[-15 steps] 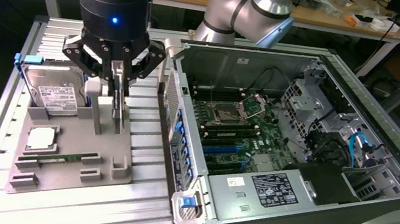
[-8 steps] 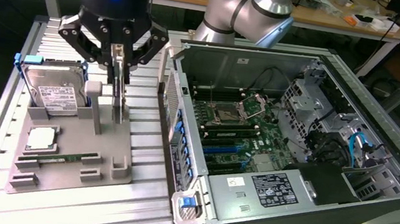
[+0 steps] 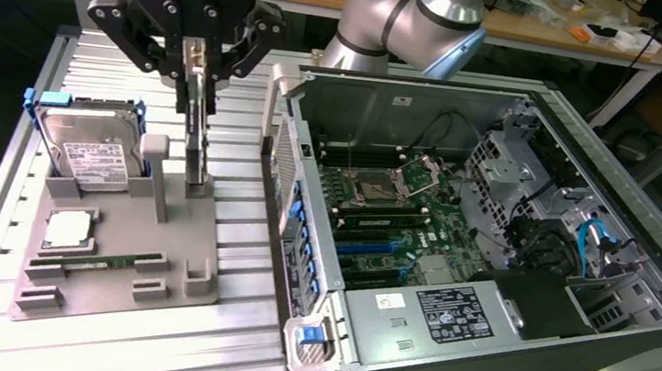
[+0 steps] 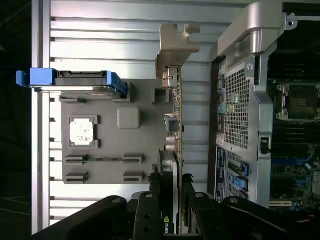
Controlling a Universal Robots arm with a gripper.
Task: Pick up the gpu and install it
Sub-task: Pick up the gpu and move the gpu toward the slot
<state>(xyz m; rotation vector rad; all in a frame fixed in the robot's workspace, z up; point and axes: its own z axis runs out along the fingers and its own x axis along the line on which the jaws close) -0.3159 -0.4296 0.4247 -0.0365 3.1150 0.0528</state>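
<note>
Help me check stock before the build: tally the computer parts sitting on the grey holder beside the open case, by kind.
gpu: 0
hard drive: 1
processor chip: 1
memory stick: 1
Total: 3

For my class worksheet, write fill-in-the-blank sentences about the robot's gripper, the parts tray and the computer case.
1. The gripper grips the gpu, which stands ___ on its edge, not flat.
2. The hard drive leaning in the grey tray has a ___ frame.
3. The tray sits on the exterior view's ___ of the computer case.

Missing words: upright; blue; left
</note>
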